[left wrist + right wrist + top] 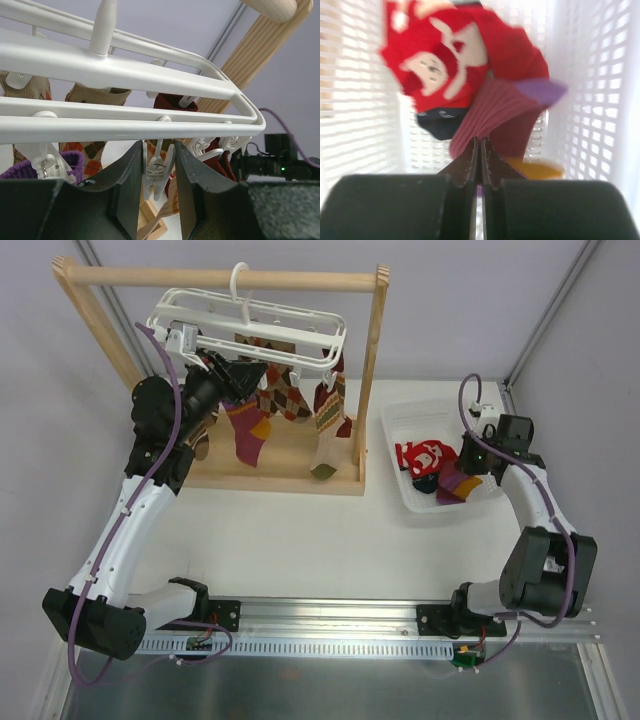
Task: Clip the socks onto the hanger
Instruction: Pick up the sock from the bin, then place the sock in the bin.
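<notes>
Right claw [480, 150]: clenched, its tips pinching a fold of the magenta sock [497, 102]. The view is blurred, so I cannot tell how deep the fabric sits between them.
Left claw [158, 159]: clenched on one small clip [155, 176] under the hanger [125, 70], with a finger pressing each side. Whether the clip's mouth is open is hard to read.
Around the sock: it lies in the white basket [600, 75], touching the red sock [435, 55], with a dark piece of fabric between them.
Basket's place: on the worktop [300, 540] at the right, well apart from the hanger.
Hanger's place: hooked over the top bar of the wooden rack [375, 380] at the far left, with a magenta sock, an argyle one and a wavy-striped one hanging from it.
Step in hand: probably shifting the magenta sock within the basket, to let it go there and grip it anew.
Doing it well: once the sock is gripped anew, rise straight up until the sock clears the red one and the basket rim, and check nothing comes up with it. Bring the pinched edge up into the clip's mouth from below. Let the left claw go first so the clip bites, then the right.
Risk: a shallow pinch may slip on the way across.
</notes>
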